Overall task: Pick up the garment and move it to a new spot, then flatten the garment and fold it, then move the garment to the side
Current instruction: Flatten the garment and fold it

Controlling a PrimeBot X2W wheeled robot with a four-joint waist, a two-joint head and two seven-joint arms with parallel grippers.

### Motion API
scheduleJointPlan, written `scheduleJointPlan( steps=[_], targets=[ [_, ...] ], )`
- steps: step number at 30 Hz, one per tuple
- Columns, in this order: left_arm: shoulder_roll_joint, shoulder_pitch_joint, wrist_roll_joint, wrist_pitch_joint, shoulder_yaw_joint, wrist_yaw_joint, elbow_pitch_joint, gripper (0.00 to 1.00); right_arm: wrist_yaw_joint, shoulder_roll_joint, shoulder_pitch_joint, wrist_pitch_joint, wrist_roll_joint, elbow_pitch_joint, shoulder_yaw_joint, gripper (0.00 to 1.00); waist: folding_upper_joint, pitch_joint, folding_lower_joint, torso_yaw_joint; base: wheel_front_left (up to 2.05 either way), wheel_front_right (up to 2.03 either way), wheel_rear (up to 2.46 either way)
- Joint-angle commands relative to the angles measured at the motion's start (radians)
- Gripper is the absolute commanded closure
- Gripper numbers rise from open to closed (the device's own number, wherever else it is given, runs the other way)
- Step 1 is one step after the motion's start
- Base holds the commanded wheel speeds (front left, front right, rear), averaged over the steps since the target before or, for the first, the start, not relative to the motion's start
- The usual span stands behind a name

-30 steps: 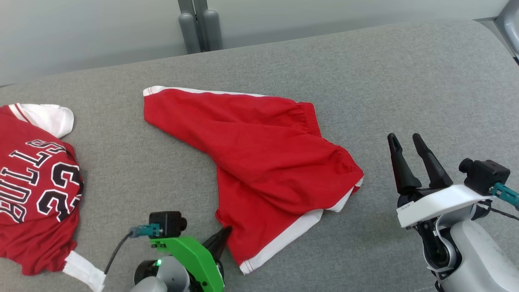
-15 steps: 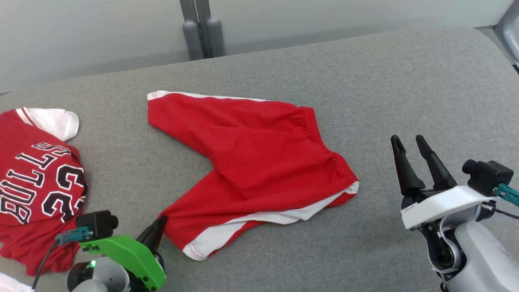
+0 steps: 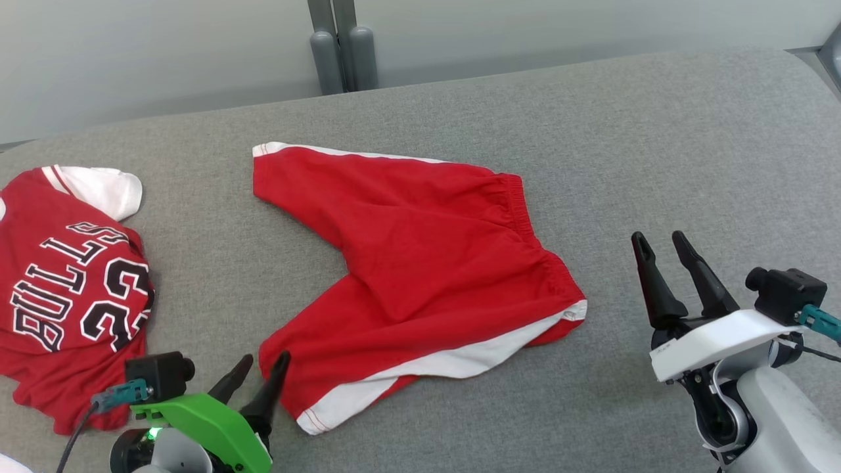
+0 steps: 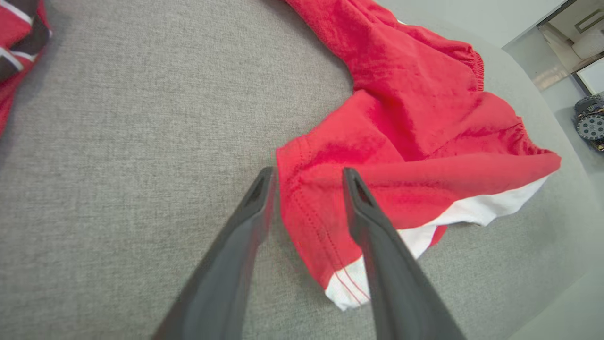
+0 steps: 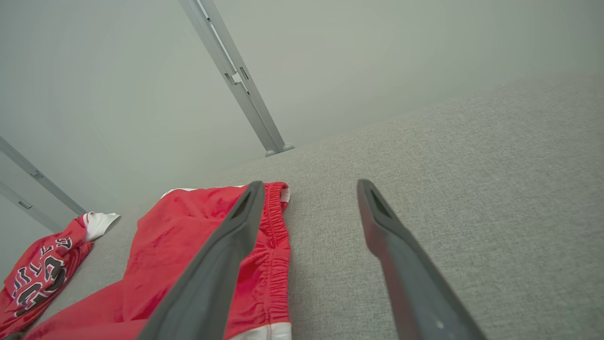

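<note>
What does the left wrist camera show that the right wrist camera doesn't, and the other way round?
Left wrist view: the red shorts' white-trimmed leg hem lying between the fingers of the open left gripper, and a wheeled device on the floor beyond the grey cushion. Right wrist view: the elastic waistband, a metal wall rail, the Bulls jersey with its lettering, and the open right gripper. Shared: the red shorts, part of the jersey and the grey cushion.
</note>
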Motion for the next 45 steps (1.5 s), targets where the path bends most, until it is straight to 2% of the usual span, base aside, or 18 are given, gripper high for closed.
scheduleJointPlan(
  steps=[1, 5, 10, 14, 17, 22, 30, 36, 45],
  targets=[
    [-0.001, 0.013, 0.005, -0.022, 0.011, -0.006, 0.003, 0.0, 0.0, -0.003, 0.001, -0.003, 0.003, 0.003, 0.003, 0.0, 0.0, -0.003, 0.0, 0.003, 0.0, 0.0, 0.0],
    [-0.007, 0.001, 0.044, -0.129, 0.045, -0.015, -0.011, 0.0, 0.0, 0.003, 0.009, -0.003, 0.011, -0.01, 0.022, 0.0, 0.0, -0.014, 0.0, 0.015, 0.0, 0.0, 0.0],
    [-0.009, -0.021, 0.136, -0.278, 0.126, 0.041, -0.04, 0.0, 0.0, 0.012, 0.022, -0.003, -0.009, -0.053, 0.01, 0.0, 0.0, -0.035, 0.0, 0.03, 0.0, 0.0, 0.0],
    [-0.026, -0.005, 0.25, -0.301, 0.202, 0.095, -0.07, 0.0, 0.0, 0.026, 0.033, -0.003, -0.039, -0.074, -0.009, 0.0, 0.0, -0.051, 0.0, 0.04, 0.0, 0.0, 0.0],
    [-0.082, 0.025, 0.352, -0.301, 0.297, 0.107, -0.118, 0.0, 0.0, 0.04, 0.052, -0.003, -0.078, -0.073, -0.044, 0.0, 0.0, -0.065, 0.0, 0.048, 0.0, 0.0, 0.0],
    [-0.177, 0.104, 0.493, -0.301, 0.395, 0.071, -0.125, 0.0, 0.0, 0.071, 0.091, -0.003, -0.144, -0.067, -0.095, 0.0, 0.0, -0.084, 0.0, 0.056, 0.0, 0.0, 0.0],
    [-0.297, 0.175, 0.613, -0.301, 0.441, -0.011, -0.057, 0.0, 0.0, 0.095, 0.114, -0.003, -0.207, -0.042, -0.104, 0.0, 0.0, -0.093, 0.0, 0.051, 0.0, 0.0, 0.0],
    [-0.342, 0.164, 0.668, -0.301, 0.478, -0.06, -0.021, 0.0, 0.0, 0.098, 0.097, -0.003, -0.213, -0.034, -0.098, 0.0, 0.0, -0.101, 0.0, 0.046, 0.0, 0.0, 0.0],
    [-0.381, 0.158, 0.725, -0.301, 0.534, -0.107, -0.002, 0.0, 0.0, 0.094, 0.099, -0.003, -0.214, -0.038, -0.094, 0.0, 0.0, -0.104, 0.0, 0.036, 0.0, 0.0, 0.0]
  ],
)
